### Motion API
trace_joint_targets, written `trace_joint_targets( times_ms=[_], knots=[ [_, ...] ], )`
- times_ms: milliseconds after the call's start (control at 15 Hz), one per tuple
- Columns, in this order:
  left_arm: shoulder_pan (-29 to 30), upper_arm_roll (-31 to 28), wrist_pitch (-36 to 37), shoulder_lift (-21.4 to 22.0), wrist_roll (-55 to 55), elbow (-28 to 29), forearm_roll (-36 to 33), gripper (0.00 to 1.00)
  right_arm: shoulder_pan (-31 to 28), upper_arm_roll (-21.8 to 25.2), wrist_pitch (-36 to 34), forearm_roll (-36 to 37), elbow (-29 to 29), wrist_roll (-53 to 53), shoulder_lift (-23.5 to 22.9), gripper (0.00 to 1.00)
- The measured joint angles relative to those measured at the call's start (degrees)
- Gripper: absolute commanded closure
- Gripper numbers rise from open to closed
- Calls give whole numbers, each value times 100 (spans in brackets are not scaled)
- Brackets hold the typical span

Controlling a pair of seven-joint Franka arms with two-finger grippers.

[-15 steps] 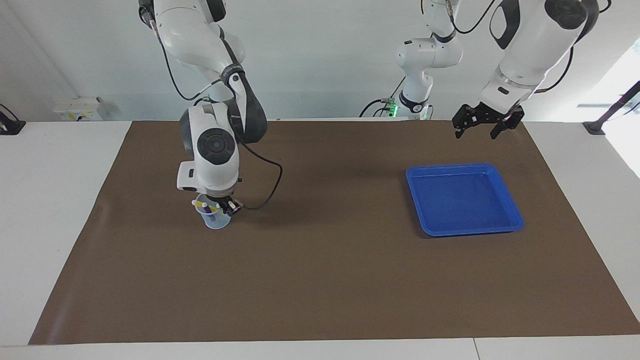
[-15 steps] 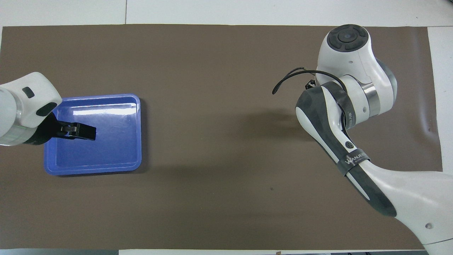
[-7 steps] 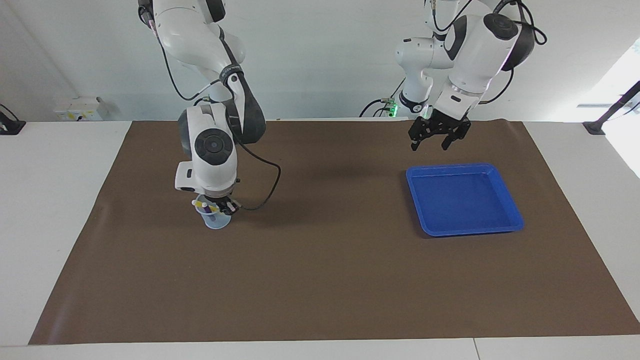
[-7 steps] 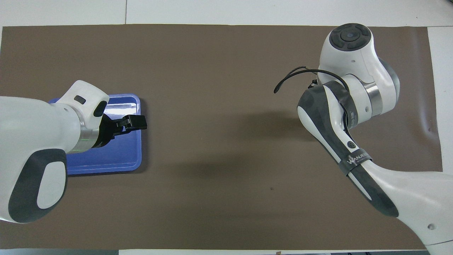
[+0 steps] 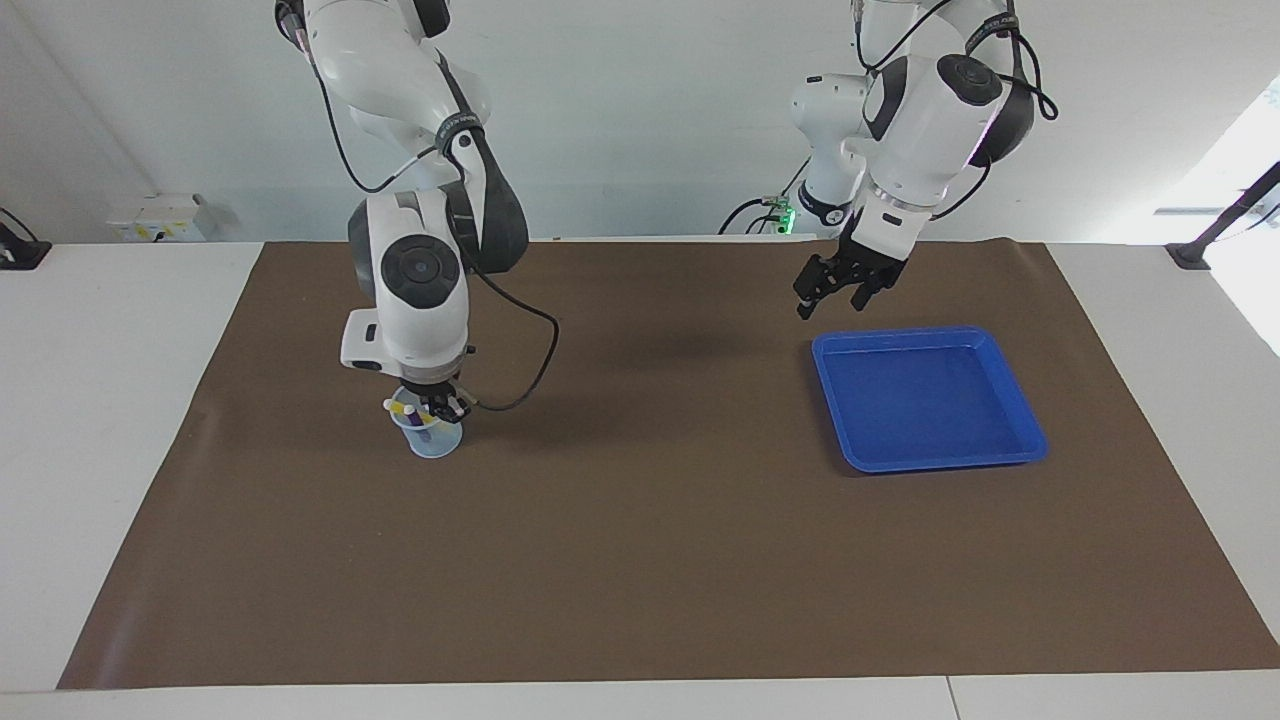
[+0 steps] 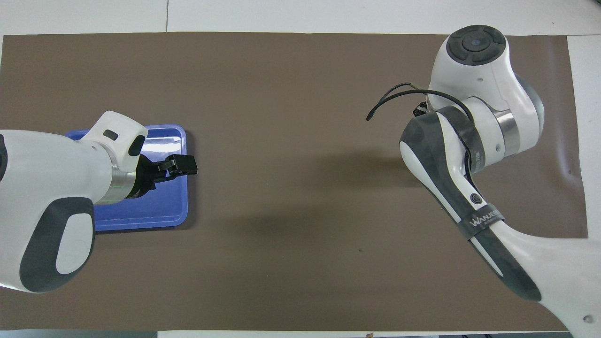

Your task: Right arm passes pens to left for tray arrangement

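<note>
- The right arm reaches down over a small translucent pale-blue cup that stands on the brown mat, toward the right arm's end of the tabletop.
- The right pincer sits at the mouth of the cup with its fingertips together. It seems clamped on one of the pens, whose slanted shaft lies right at the fingertips, though the grip itself is too small to make out for certain.
- The pens stand in the cup, leaning; a purple one shows through the cup wall, and a whitish tip pokes over the rim.
- In the overhead view the right arm's wrist covers the cup and the pens entirely.
- A black cable loops from the right arm's wrist out over the mat.
- The left pincer hangs in the air with its fingers apart and nothing between them, over the tray's edge facing the middle of the table.
- The blue tray lies flat on the mat toward the left arm's end of the tabletop, well apart from the cup.
</note>
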State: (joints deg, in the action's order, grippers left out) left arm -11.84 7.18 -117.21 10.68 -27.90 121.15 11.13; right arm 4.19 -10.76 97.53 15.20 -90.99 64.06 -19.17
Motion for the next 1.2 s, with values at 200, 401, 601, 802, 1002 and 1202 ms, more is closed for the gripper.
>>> trace_joint_targets(
  times_ms=[200,401,601,802,1002,1202],
  knots=[
    [0,-1,0,0,-10,0,13,0,0,-3,-367,-43,59,0,495,100],
    [0,-1,7,0,-16,1,16,0,1,-9,-558,-487,101,-1,993,100],
    [0,-1,18,0,-20,6,30,0,-1,-1,-557,-1310,110,-1,1291,100],
    [0,-1,18,1,-99,6,214,0,-10,20,-457,-2382,191,281,1330,100],
    [4,-8,42,1,-778,-64,644,1,-6,6,-59,-3346,203,924,1308,100],
    [5,-13,146,-14,-2360,-381,1007,1,0,-180,507,-4172,194,1621,1253,100]
  ],
)
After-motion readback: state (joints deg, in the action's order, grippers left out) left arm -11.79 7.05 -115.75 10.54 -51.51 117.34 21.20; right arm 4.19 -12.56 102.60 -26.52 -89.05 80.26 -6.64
